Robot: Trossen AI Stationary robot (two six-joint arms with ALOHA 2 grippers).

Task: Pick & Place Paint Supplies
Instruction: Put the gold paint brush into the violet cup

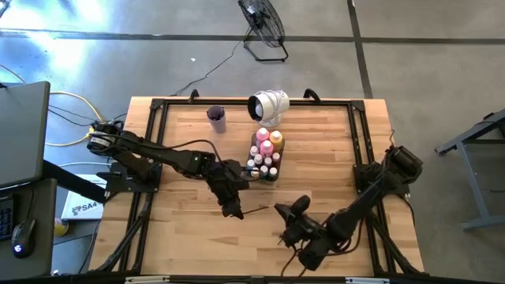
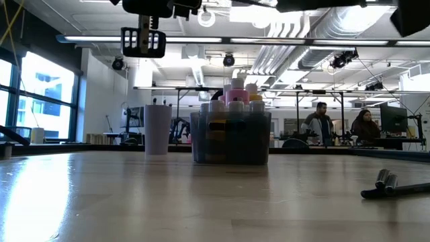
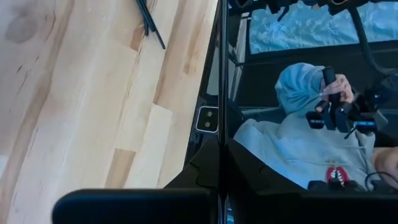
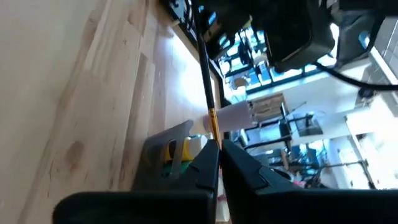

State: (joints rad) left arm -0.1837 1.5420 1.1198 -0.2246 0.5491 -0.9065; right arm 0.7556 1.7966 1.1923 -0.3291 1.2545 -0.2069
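Right gripper (image 4: 219,146) fingers pinched brush (image 4: 205,68), shaft in line with fingers; left gripper (image 3: 221,140) fingers shut on the brush's handle.

Grey concrete floor (image 1: 410,47) with a black fan (image 1: 263,20); windows (image 2: 40,94) and ceiling lights (image 2: 201,47).

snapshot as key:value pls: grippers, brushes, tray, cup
left gripper: shut, over the table's middle front, brush held in it
right gripper: shut on brush, front right of the table
loose brushes: lying flat on the table, near the right gripper
tray: centre back, upright paint bottles inside
cup: upright, back, left of the tray
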